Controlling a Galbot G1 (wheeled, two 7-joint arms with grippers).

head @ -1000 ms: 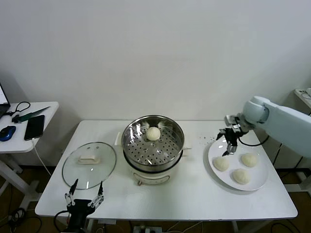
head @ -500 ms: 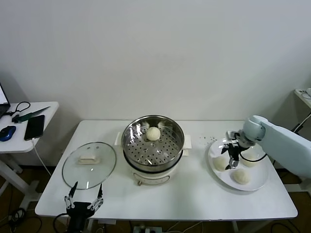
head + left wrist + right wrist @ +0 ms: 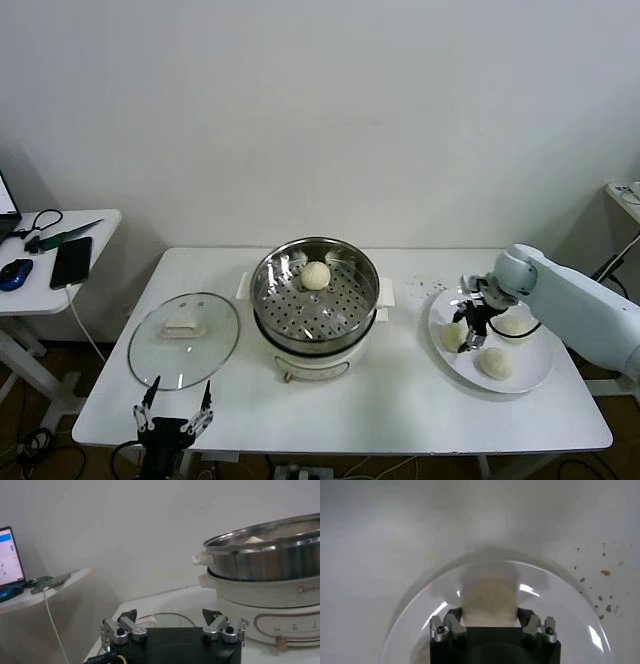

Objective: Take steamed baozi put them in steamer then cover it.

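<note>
- Closing on a baozi (image 3: 455,335) on the white plate (image 3: 535,375), the right end effector (image 3: 472,326) has dropped and now straddles it.
- One bun (image 3: 316,275) sits in the steamer (image 3: 315,296); cover (image 3: 184,340) lies on the worktop (image 3: 400,410).
- Left end effector (image 3: 176,408) hangs parked, spread wide.
- Lift likely next.

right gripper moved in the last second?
Yes. The right gripper dropped from above the plate's back rim down onto the bun nearest the steamer, fingers either side of it.
</note>
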